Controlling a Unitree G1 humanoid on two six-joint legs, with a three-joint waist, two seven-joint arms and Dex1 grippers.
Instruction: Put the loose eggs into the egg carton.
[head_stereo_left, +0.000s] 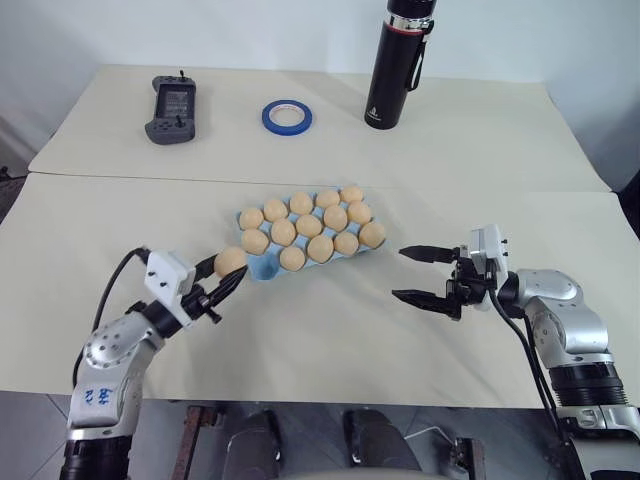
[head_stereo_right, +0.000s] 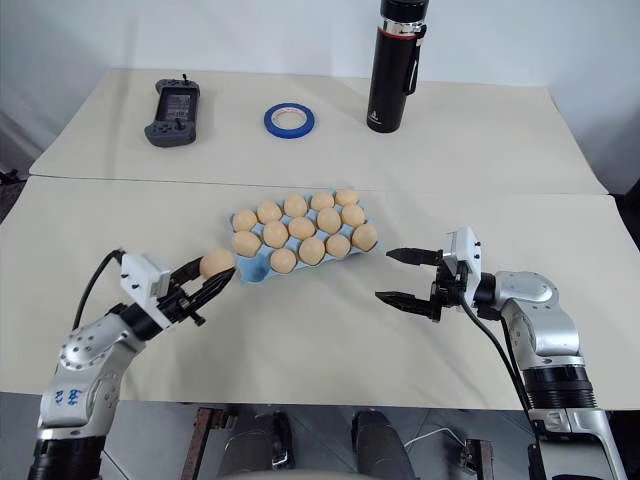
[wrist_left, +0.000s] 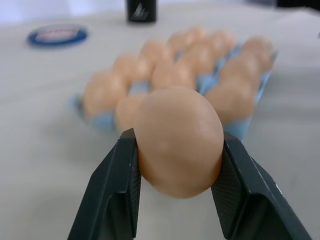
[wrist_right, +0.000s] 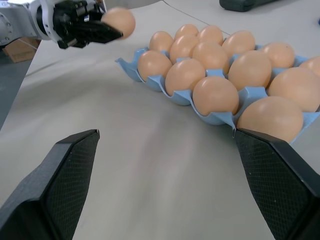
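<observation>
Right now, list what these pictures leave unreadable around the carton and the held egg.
- Egg carton, left wrist view: its cups are blurred, and the held egg hides the near ones.
- Bottle: top cut off by the edge.

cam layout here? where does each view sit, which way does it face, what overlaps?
Head stereo pair: looks forward and down on the table; both arms show.
Left wrist: looks along its fingers, shut on an egg, toward the egg carton.
Right wrist: looks between its open fingers across the egg carton's filled cups.
Shared: the right wrist view also shows the left gripper holding the egg.
</observation>
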